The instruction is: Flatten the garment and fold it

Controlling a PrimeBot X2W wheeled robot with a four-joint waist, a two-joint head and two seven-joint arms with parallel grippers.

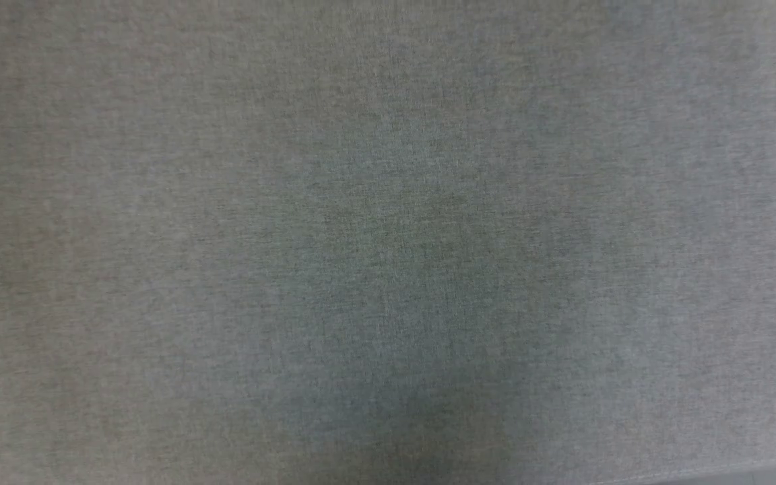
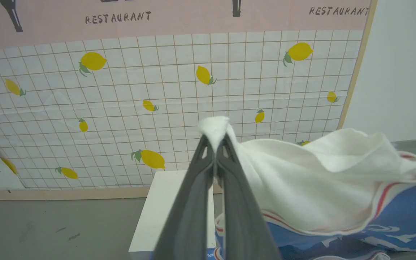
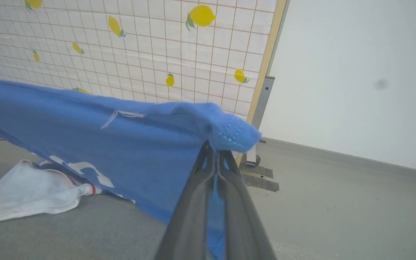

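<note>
In the left wrist view my left gripper (image 2: 215, 142) is shut on a pinch of the garment's white sleeve (image 2: 302, 173), which bulges above the fingertips. The sleeve's red-striped trim and blue body (image 2: 403, 213) with white print trail off to the right. In the right wrist view my right gripper (image 3: 215, 151) is shut on a stitched blue corner of the garment (image 3: 121, 144). From there the blue cloth stretches left as a raised taut edge. Its other white sleeve (image 3: 27, 195) lies slack on the grey surface below.
The head view looks straight down at plain grey woven table cloth (image 1: 388, 242). A lemon-patterned tiled backdrop (image 2: 157, 90) with "RESTAURANT" lettering stands behind. A small white box (image 2: 164, 209) sits on the grey floor. A white wall (image 3: 356, 72) and the backdrop's wheeled stand (image 3: 258, 159) lie to the right.
</note>
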